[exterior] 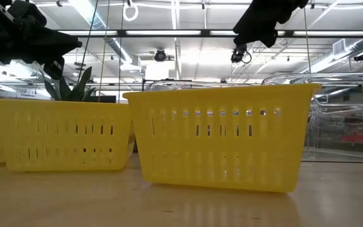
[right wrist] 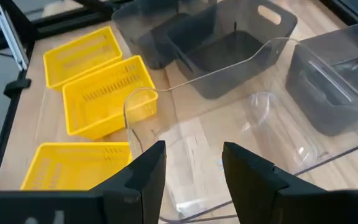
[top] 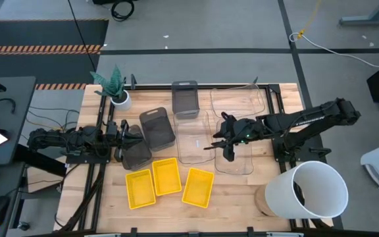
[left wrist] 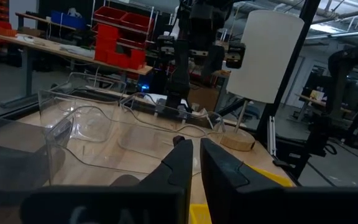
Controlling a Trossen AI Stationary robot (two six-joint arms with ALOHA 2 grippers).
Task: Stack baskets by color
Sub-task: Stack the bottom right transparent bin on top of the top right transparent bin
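The baskets lie unstacked on the table (top: 239, 197): three yellow (top: 167, 176) along the front edge, clear ones (top: 235, 155) mid-table, grey (top: 156, 127) at the left and back. The right gripper (top: 227, 146) hangs open over the clear ones, seemingly between placements; the left gripper (top: 125, 138), fingers almost shut, sits by a grey basket.

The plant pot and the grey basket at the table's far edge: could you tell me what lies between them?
In the high view, only bare wooden tabletop lies between the plant pot and that grey basket.

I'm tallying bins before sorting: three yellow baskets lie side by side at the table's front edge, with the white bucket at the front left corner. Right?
Nearly. The three yellow baskets do lie side by side at the front, but the white bucket stands at the front right corner, not the left. The high view shows it.
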